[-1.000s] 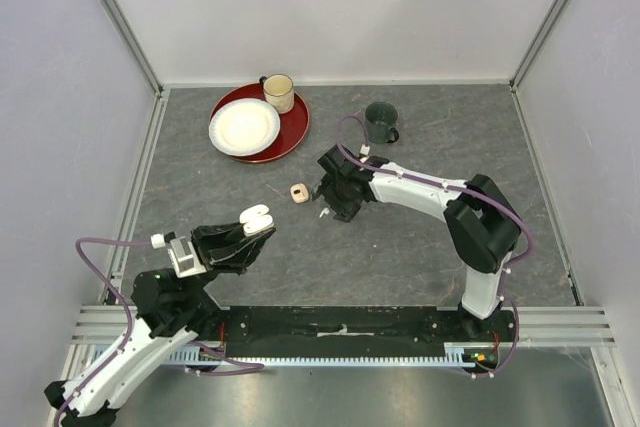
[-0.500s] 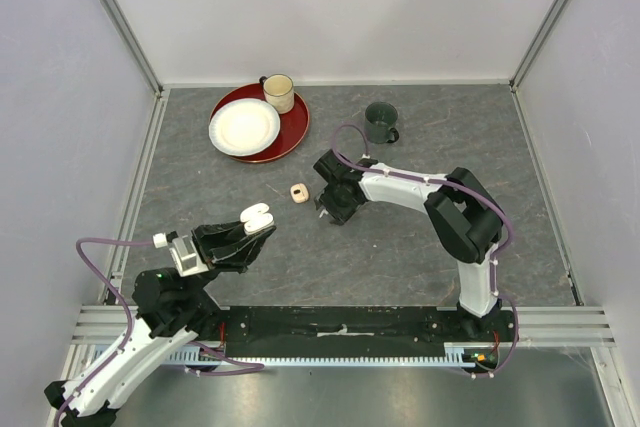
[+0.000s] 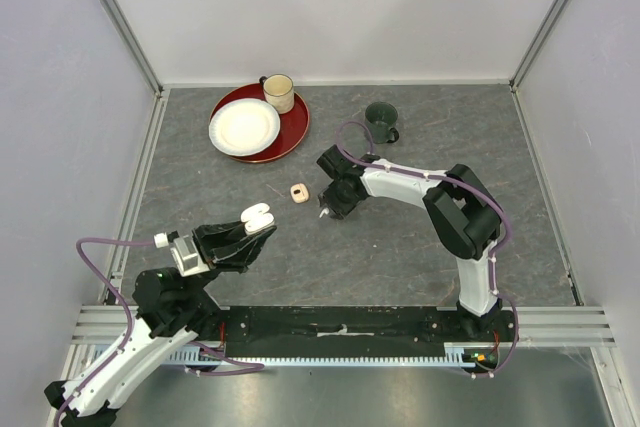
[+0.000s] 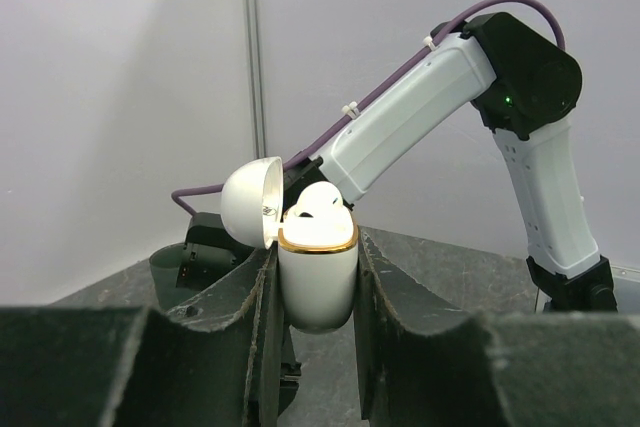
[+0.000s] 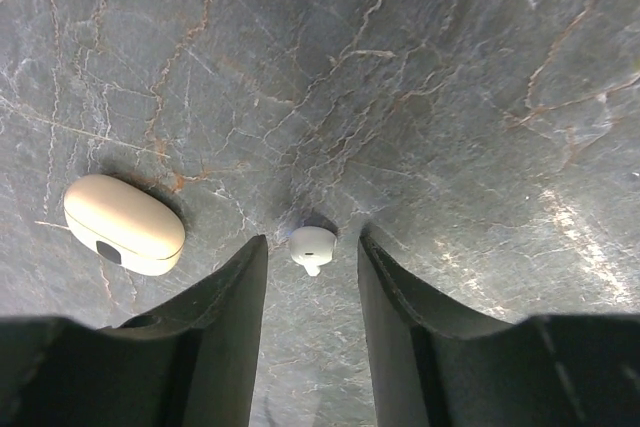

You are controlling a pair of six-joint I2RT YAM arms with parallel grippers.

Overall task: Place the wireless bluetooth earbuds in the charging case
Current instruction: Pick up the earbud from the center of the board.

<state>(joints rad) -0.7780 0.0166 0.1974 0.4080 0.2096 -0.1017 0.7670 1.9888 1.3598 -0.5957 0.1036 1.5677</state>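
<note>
The right claw (image 5: 311, 269) points down, half open, holding nothing. A white bud (image 5: 312, 243) lies on the table (image 5: 450, 97) between its fingers, so it looks ready to pinch. A shut peach case (image 5: 124, 224) lies near. The left claw (image 4: 317, 292) squeezes the white case (image 4: 317, 262) upright. Its lid (image 4: 248, 203) is open and a second bud (image 4: 318, 197) sits inside, I think so the next one can drop in.

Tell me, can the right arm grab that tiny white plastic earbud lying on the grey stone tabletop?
Probably yes: the right gripper straddles the earbud, one finger either side, nothing between; the peach oval case lies apart.
</note>
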